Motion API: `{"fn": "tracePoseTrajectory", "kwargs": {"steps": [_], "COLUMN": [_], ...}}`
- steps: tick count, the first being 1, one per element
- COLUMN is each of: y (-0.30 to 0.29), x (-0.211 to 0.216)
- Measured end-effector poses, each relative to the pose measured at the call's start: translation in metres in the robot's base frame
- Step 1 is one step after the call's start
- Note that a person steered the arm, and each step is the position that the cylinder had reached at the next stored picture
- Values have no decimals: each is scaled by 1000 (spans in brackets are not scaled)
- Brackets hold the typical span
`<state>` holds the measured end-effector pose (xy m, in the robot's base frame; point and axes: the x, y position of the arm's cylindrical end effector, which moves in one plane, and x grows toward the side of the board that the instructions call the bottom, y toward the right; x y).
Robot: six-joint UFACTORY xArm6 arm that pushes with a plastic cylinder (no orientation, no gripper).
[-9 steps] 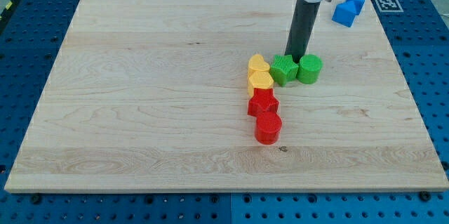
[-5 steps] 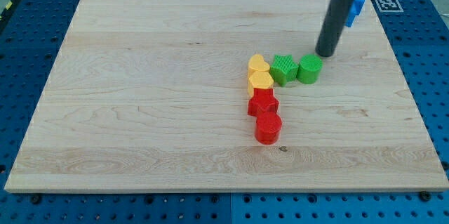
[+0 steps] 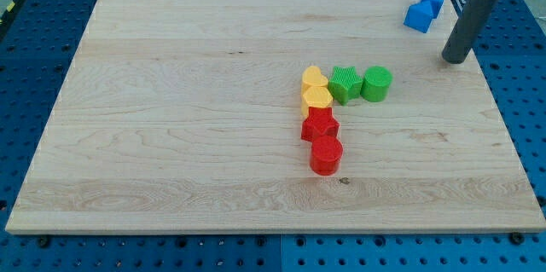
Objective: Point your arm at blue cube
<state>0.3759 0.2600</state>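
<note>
Blue cube (image 3: 418, 18) sat at eleven o'clock from my tip (image 3: 453, 60).
It looked light, rigid, easily slid; I had no fingers, only a rod.

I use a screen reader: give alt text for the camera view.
My tip rests on a wooden board below and right of a blue cube and a blue triangular block at the view's top right. Mid-board cluster: two yellow, two green, two red blocks.

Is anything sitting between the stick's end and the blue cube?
No. In the camera view, only bare wood lies between my tip and the blue cube.
</note>
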Motion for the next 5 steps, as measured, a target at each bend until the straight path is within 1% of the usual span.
{"fn": "tracePoseTrajectory", "kwargs": {"steps": [1, 2, 3, 4, 5], "y": [24, 47, 54, 43, 42], "x": [-4, -27, -56, -88, -100]}}
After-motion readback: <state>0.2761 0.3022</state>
